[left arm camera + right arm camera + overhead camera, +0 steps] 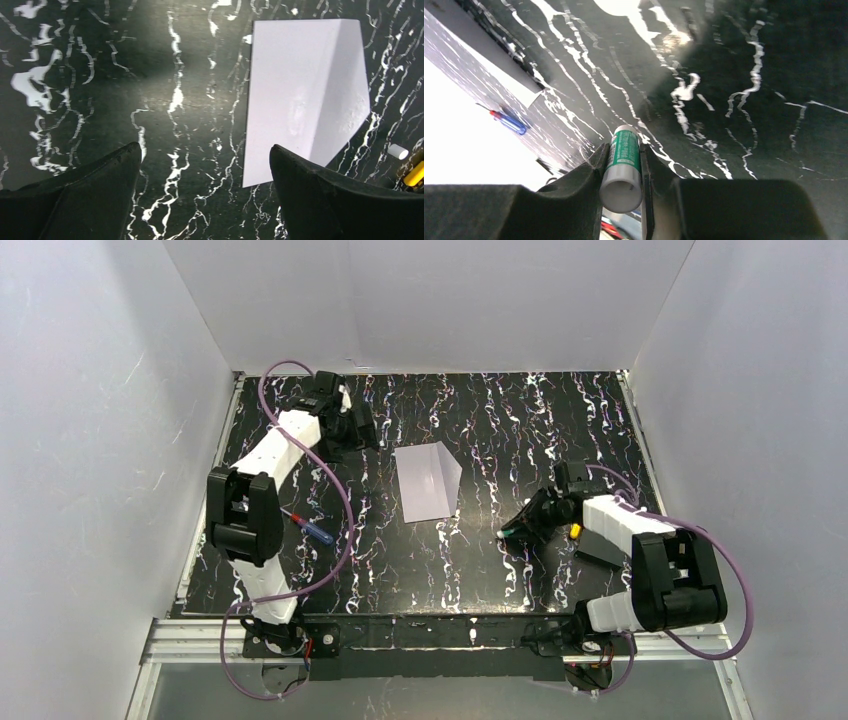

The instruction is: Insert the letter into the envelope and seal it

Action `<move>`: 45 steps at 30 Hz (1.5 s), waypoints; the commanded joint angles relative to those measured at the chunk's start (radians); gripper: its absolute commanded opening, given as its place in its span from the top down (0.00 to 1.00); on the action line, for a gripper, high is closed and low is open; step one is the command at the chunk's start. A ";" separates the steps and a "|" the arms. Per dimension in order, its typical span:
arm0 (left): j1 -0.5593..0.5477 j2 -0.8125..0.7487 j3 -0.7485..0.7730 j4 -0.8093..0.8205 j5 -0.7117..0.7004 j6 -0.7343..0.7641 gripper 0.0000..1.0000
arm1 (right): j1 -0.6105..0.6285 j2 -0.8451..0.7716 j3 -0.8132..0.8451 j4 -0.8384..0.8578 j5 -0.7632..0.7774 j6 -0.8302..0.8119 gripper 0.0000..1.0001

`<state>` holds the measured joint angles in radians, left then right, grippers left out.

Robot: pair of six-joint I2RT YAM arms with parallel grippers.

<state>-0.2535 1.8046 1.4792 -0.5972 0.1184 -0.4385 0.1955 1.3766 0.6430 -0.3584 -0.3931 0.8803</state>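
The pale lavender-grey envelope [428, 482] lies flat mid-table, its flap [449, 478] folded open to the right. It also fills the upper right of the left wrist view [300, 90]. The letter is not in view. My left gripper [362, 426] is open and empty at the back left, left of the envelope; in its own view the fingers [100, 190] stand wide apart over bare table. My right gripper [512, 531] is right of the envelope's near corner, shut on a green-and-white glue stick [623, 165].
A blue pen-like tool with a red tip [312, 528] lies near the left arm and shows in the right wrist view [509, 121]. A flat black rectangle [600, 548] lies under the right arm. White walls enclose the black marbled table [480, 570].
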 commanded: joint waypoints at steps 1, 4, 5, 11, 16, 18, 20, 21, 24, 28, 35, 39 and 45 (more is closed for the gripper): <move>0.026 -0.027 -0.016 -0.045 -0.009 0.029 0.02 | -0.052 -0.035 -0.074 0.176 -0.044 0.153 0.87; 0.026 -0.021 -0.023 -0.034 0.044 0.019 0.02 | -0.094 -0.022 -0.115 0.222 -0.060 0.190 0.82; 0.027 -0.019 -0.023 -0.030 0.055 0.017 0.02 | -0.105 -0.017 -0.125 0.234 -0.065 0.202 0.79; 0.027 -0.015 -0.019 -0.018 0.101 0.012 0.02 | -0.154 -0.001 -0.127 0.205 -0.064 0.203 0.63; 0.027 -0.001 -0.018 -0.011 0.155 0.001 0.02 | -0.172 -0.030 -0.099 0.074 0.030 0.175 0.30; 0.027 0.009 -0.016 -0.009 0.185 -0.006 0.02 | -0.172 -0.063 -0.083 0.049 0.050 0.172 0.28; 0.026 0.017 -0.017 0.000 0.241 -0.011 0.06 | -0.173 -0.090 -0.039 -0.009 0.071 0.144 0.28; 0.027 0.019 -0.019 0.010 0.270 -0.017 0.09 | -0.173 -0.099 -0.010 -0.047 0.086 0.120 0.29; 0.027 0.018 -0.047 0.074 0.383 -0.058 0.28 | -0.170 -0.120 0.096 -0.119 0.108 0.052 0.36; 0.022 0.030 -0.102 0.201 0.514 -0.141 0.53 | -0.130 -0.103 0.182 0.010 0.050 0.033 0.58; -0.006 0.124 -0.092 0.233 0.579 -0.169 0.75 | 0.076 0.212 0.378 0.141 0.070 -0.078 0.71; -0.039 0.177 -0.075 0.224 0.519 -0.185 0.85 | 0.115 0.354 0.461 0.192 0.160 -0.104 0.78; -0.095 0.253 0.000 0.131 0.395 -0.156 0.88 | 0.149 0.572 0.575 0.220 0.058 -0.092 0.91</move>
<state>-0.3195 2.0483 1.4212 -0.3977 0.5755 -0.6098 0.3290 1.8679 1.1416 -0.2016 -0.2867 0.7986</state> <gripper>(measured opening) 0.129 0.107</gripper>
